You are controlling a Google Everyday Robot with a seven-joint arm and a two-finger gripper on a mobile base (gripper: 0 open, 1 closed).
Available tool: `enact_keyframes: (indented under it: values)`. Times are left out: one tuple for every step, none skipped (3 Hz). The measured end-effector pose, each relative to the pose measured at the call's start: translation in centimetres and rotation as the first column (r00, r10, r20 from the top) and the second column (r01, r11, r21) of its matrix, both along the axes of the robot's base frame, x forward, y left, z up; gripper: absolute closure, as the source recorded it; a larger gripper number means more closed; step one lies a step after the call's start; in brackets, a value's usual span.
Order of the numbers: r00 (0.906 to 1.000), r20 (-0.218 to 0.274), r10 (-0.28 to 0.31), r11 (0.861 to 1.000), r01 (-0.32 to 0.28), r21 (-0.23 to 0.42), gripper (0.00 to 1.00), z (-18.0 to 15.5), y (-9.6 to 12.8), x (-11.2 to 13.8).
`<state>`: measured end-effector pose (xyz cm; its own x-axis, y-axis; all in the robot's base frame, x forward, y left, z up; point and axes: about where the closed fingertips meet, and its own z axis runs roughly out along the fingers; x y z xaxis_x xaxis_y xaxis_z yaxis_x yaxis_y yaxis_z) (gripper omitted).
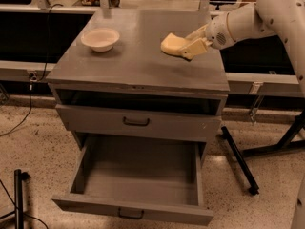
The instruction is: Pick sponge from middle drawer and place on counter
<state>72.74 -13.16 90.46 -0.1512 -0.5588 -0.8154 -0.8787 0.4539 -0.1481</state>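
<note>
The pale-yellow sponge (170, 44) is bent and sits at the right side of the grey counter (128, 61), low over or touching its surface. My gripper (187, 44) reaches in from the right on the white arm, and its cream fingers (194, 46) are closed on the sponge's right end. The middle drawer (143, 173), the lowest one, is pulled wide open at the bottom of the view, and its inside shows nothing in it.
A cream bowl (100, 38) stands on the counter's left rear. The shallower drawer (136, 122) above the open one is shut. A black stand leg (238, 159) lies on the floor to the right; cables and a pole are at the lower left.
</note>
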Motion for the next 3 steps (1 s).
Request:
enact_keyframes:
  values:
    - [0.9965,-0.008,-0.083,0.996,0.083,-0.008,1.00,-1.2,-0.8,2.2]
    - [0.9765,-0.035,-0.213,0.977,0.213,0.001,0.81,-2.7,-2.0,3.8]
    - [0.9731,-0.047,-0.226,0.974,0.227,0.018,0.59,-2.8,-1.6,4.1]
